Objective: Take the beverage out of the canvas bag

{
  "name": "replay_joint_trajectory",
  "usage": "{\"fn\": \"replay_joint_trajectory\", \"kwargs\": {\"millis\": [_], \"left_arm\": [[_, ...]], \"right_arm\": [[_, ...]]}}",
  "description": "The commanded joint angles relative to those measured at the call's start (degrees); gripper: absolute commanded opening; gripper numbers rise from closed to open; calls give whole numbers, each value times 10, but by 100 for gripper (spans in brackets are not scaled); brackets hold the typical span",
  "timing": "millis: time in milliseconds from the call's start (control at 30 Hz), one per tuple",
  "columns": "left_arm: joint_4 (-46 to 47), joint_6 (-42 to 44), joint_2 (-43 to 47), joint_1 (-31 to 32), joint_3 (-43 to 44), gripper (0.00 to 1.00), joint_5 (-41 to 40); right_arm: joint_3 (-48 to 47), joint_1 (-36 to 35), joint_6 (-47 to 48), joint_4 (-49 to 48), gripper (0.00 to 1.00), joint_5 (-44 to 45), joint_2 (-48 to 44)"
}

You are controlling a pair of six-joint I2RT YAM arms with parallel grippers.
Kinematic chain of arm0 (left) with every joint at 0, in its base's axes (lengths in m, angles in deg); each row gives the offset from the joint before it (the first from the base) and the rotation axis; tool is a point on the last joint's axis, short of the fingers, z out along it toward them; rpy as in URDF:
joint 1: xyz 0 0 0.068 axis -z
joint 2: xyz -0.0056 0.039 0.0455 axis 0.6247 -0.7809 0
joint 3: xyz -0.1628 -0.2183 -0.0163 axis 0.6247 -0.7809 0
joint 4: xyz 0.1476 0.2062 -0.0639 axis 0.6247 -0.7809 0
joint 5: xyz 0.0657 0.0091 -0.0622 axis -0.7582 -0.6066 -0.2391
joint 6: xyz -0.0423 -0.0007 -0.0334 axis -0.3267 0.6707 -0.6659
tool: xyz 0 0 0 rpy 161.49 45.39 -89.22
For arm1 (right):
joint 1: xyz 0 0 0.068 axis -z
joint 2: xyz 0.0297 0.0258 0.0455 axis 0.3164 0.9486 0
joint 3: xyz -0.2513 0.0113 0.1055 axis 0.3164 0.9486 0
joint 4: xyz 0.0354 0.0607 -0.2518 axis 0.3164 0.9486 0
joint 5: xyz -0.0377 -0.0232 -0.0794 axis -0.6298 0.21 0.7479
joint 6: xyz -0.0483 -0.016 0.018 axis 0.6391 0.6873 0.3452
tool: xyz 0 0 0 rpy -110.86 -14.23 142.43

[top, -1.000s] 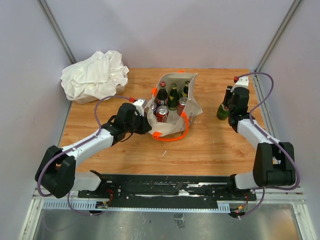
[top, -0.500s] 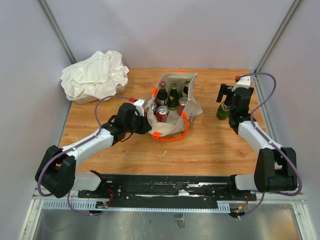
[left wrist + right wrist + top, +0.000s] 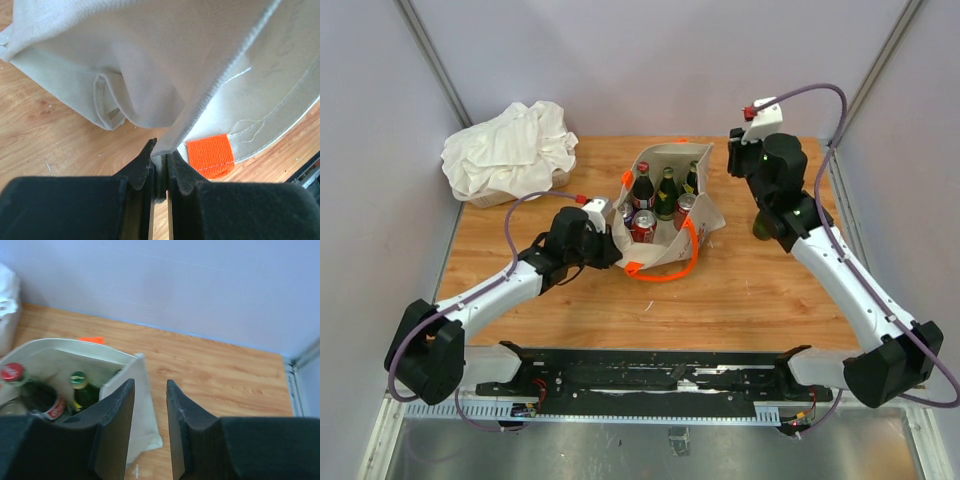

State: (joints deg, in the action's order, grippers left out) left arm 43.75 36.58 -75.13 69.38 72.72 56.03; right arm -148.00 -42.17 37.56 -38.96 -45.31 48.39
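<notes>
Canvas bag (image 3: 665,215) rim pinched in left claw (image 3: 160,159), right claw (image 3: 150,386) parted, empty, lifted off green bottle (image 3: 761,230)

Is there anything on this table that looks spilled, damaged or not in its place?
Nothing spilled or broken. The canvas bag sags open where the left gripper pinches its rim, and one orange handle lies on the table. The bottles inside stand upright.

You're looking at a matt, coarse-woven canvas bag (image 3: 150,60), glossy glass bottles (image 3: 642,190), and a smooth wood-grain worktop (image 3: 750,290).
</notes>
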Motion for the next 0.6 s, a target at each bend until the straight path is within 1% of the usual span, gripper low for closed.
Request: {"fn": "replay_joint_trajectory", "kwargs": {"millis": [0, 200, 367, 433, 500, 567], "left_arm": [[-29, 19, 12, -5, -23, 1, -22], [-23, 16, 28, -5, -32, 1, -20], [-12, 11, 41, -5, -40, 0, -16], [-3, 11, 42, -4, -44, 0, -17], [3, 13, 41, -5, -45, 1, -18], [6, 14, 37, -5, -44, 0, -18]], "right_arm": [[-61, -70, 21, 102, 31, -11, 46], [-136, -133, 15, 158, 30, -37, 139], [-182, -147, -17, 193, 29, -71, 220], [-193, -146, -32, 209, 28, -59, 246], [-198, -146, -38, 232, 34, -33, 266], [-197, -146, -44, 252, 42, -3, 281]]}}
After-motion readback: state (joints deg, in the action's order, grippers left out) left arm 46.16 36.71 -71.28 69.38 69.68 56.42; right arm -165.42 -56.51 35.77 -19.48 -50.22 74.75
